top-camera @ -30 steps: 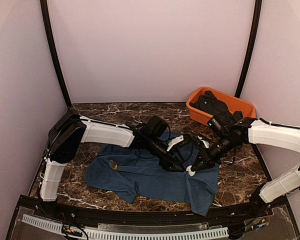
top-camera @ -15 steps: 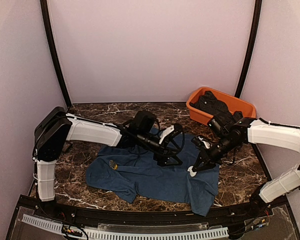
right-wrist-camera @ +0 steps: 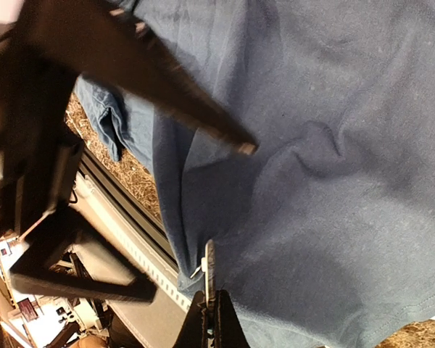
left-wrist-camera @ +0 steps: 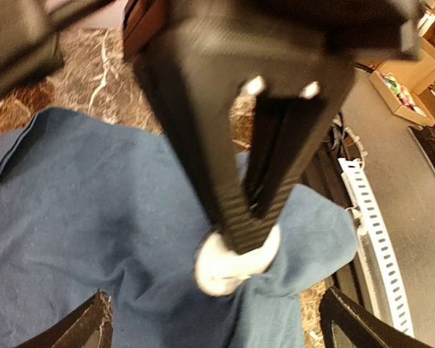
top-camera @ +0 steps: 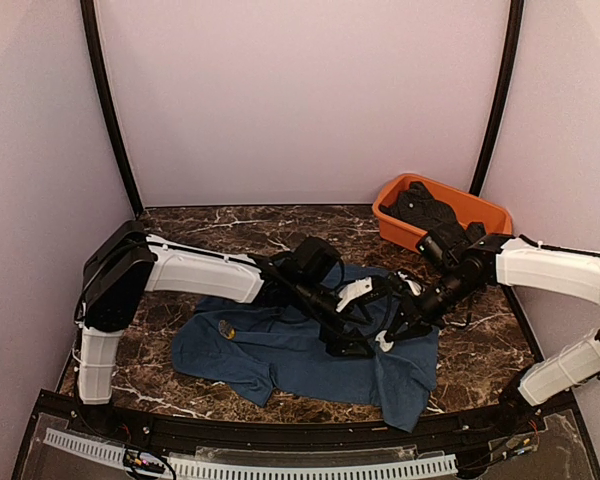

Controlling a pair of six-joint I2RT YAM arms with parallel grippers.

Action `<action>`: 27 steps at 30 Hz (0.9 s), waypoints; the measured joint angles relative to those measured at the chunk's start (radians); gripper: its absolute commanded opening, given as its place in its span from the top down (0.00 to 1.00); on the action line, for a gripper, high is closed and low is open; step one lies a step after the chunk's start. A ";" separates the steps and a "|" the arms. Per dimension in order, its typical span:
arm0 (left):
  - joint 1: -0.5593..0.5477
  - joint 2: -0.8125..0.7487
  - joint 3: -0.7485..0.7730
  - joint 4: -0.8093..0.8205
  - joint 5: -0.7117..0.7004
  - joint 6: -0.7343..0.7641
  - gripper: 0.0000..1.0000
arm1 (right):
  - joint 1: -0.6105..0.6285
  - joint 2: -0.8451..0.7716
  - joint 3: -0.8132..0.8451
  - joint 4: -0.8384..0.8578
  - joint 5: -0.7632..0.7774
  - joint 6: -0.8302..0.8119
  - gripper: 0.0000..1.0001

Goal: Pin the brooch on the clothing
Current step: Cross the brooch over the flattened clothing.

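Clenching the small round white brooch [left-wrist-camera: 221,270] between its fingers, our right gripper [top-camera: 389,334] hung over the large navy-blue soft-fabric T-shirt [top-camera: 270,350], which lay spread and rumpled on the dark marble table [top-camera: 230,225]; our left gripper [top-camera: 366,319] stood just beside, fingers released wide, grasping nothing

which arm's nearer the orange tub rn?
Right. The right arm passes just in front of the orange tub, right claw gripping a white disc over the T-shirt. The left arm reaches in from the far left, left claw open mid-shirt.
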 measured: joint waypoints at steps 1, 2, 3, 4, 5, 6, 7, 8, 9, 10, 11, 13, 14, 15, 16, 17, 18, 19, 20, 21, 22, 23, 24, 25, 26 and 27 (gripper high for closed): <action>0.000 0.007 0.004 -0.013 -0.011 0.004 0.01 | 0.000 0.000 0.001 0.000 -0.002 0.000 1.00; 0.000 0.011 0.008 -0.023 -0.020 0.007 0.01 | 0.000 0.000 0.002 -0.001 -0.003 0.001 1.00; 0.000 0.016 0.013 -0.031 -0.028 0.009 0.01 | 0.000 -0.001 0.003 -0.002 -0.005 0.003 1.00; 0.000 0.020 0.015 -0.036 -0.037 0.010 0.02 | 0.000 -0.001 0.005 -0.003 -0.006 0.003 1.00; 0.000 0.023 0.018 -0.042 -0.044 0.010 0.03 | 0.000 -0.003 0.007 -0.003 -0.006 0.004 1.00; 0.000 0.026 0.021 -0.047 -0.048 0.010 0.05 | -0.001 -0.005 0.009 -0.005 -0.007 0.004 1.00; 0.000 0.030 0.025 -0.051 -0.051 0.009 0.10 | -0.001 -0.006 0.011 -0.007 -0.007 0.005 1.00; 0.000 0.033 0.028 -0.051 -0.053 0.008 0.14 | -0.001 -0.007 0.013 -0.008 -0.008 0.006 1.00; -0.001 0.037 0.032 -0.053 -0.055 0.005 0.22 | -0.001 -0.008 0.015 -0.008 -0.008 0.007 1.00; -0.001 0.041 0.034 -0.053 -0.056 0.002 0.29 | -0.002 -0.008 0.017 -0.008 -0.010 0.008 1.00; -0.002 0.045 0.037 -0.056 -0.056 -0.002 0.43 | -0.003 -0.009 0.017 -0.008 -0.010 0.009 1.00; -0.002 0.055 0.047 -0.055 -0.055 -0.005 0.69 | -0.005 -0.009 0.018 -0.008 -0.011 0.011 1.00; -0.002 0.060 0.051 -0.055 -0.054 -0.006 0.86 | -0.006 -0.010 0.018 -0.008 -0.011 0.011 1.00; -0.002 0.061 0.053 -0.056 -0.051 -0.013 0.93 | -0.006 -0.010 0.018 -0.008 -0.010 0.011 1.00; -0.003 0.063 0.055 -0.055 -0.047 -0.014 0.98 | -0.006 -0.010 0.018 -0.008 -0.008 0.011 1.00; -0.005 0.064 0.056 -0.056 -0.044 -0.014 0.98 | -0.006 -0.010 0.018 -0.007 -0.005 0.011 1.00; -0.005 0.064 0.060 -0.056 -0.043 -0.015 0.99 | -0.006 -0.010 0.018 -0.008 -0.003 0.011 1.00; -0.006 0.064 0.063 -0.056 -0.044 -0.014 0.99 | -0.008 -0.010 0.018 -0.009 -0.003 0.010 1.00; -0.008 0.064 0.064 -0.056 -0.046 -0.015 0.99 | -0.010 -0.010 0.017 -0.015 -0.003 0.008 1.00; -0.010 0.064 0.064 -0.056 -0.047 -0.016 0.99 | -0.010 -0.010 0.016 -0.017 -0.003 0.005 1.00; -0.010 0.064 0.064 -0.057 -0.047 -0.016 0.99 | -0.010 -0.010 0.014 -0.017 -0.004 0.002 1.00; -0.010 0.064 0.064 -0.057 -0.048 -0.016 0.99 | -0.010 -0.010 0.011 -0.017 -0.005 -0.002 1.00; -0.010 0.064 0.064 -0.058 -0.049 -0.016 0.99 | -0.010 -0.010 0.010 -0.017 -0.006 -0.005 1.00; -0.010 0.064 0.064 -0.058 -0.050 -0.016 0.99 | -0.010 -0.010 0.008 -0.017 -0.007 -0.008 1.00; -0.010 0.064 0.064 -0.060 -0.051 -0.016 0.99 | -0.010 -0.010 0.006 -0.016 -0.009 -0.010 1.00; -0.010 0.064 0.064 -0.061 -0.051 -0.016 0.99 | -0.010 -0.010 0.004 -0.015 -0.013 -0.011 1.00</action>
